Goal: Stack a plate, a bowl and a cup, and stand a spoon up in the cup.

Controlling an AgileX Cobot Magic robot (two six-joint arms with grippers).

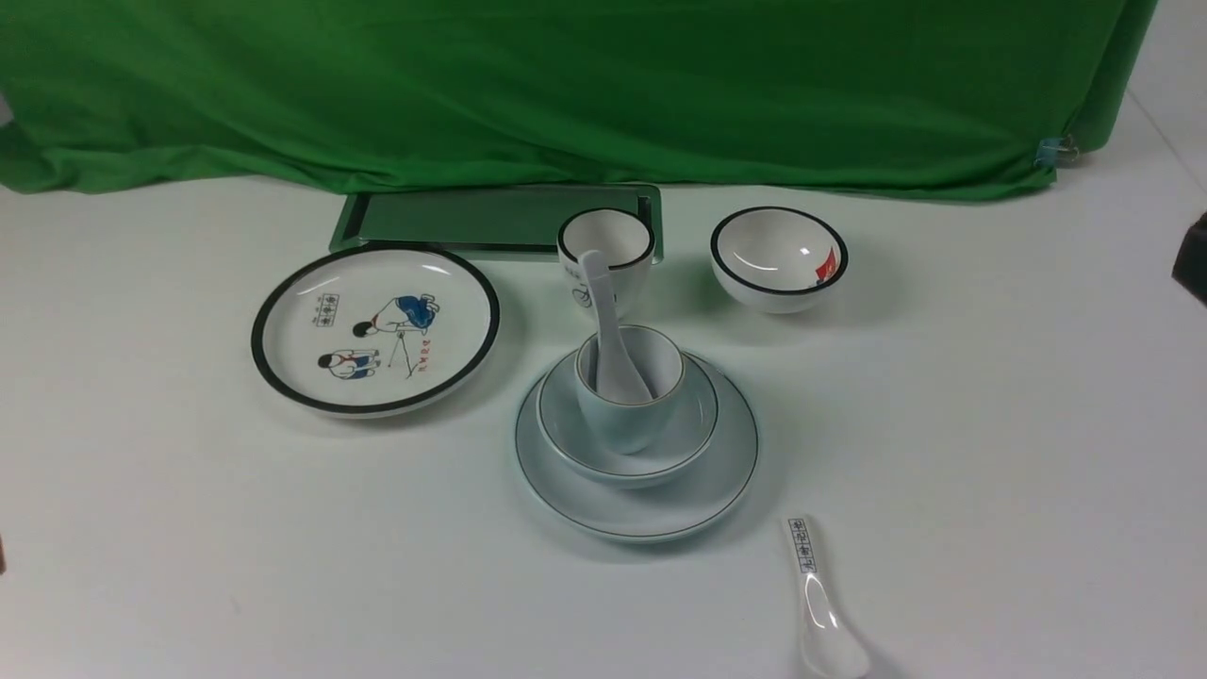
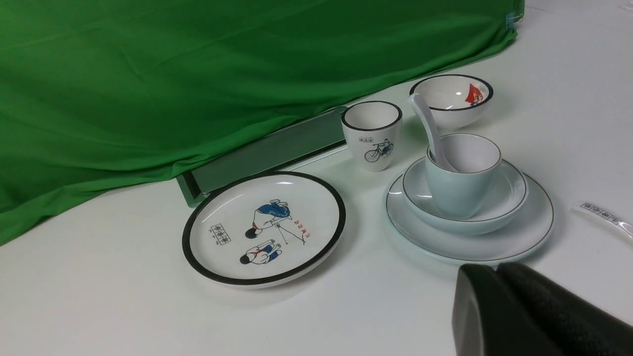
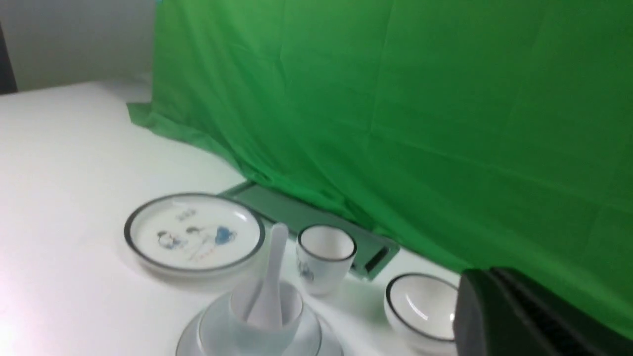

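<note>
The pale plate [image 1: 660, 514] lies at the table's middle. The shallow bowl [image 1: 696, 415] sits on it and the small handleless cup [image 1: 622, 420] stands in the bowl. The plain white spoon [image 1: 603, 302] stands in the cup, handle leaning up and away. The stack also shows in the left wrist view: plate [image 2: 494, 244], bowl [image 2: 512, 190], cup [image 2: 457, 190], spoon [image 2: 426, 121]. My left gripper [image 2: 497, 269] is shut and empty, raised off to the left of the stack. My right gripper [image 3: 489, 274] is shut and empty, raised off to the right of the stack; only a dark corner of it shows at the front view's right edge.
A black-rimmed cartoon plate [image 1: 374, 328] lies left of the stack. A bicycle cup [image 1: 605, 250] and a black-rimmed bowl with a red mark [image 1: 779, 256] stand behind it. A spoon with printed squares [image 1: 820, 604] lies front right. A green tray [image 1: 500, 219] and green cloth are at the back.
</note>
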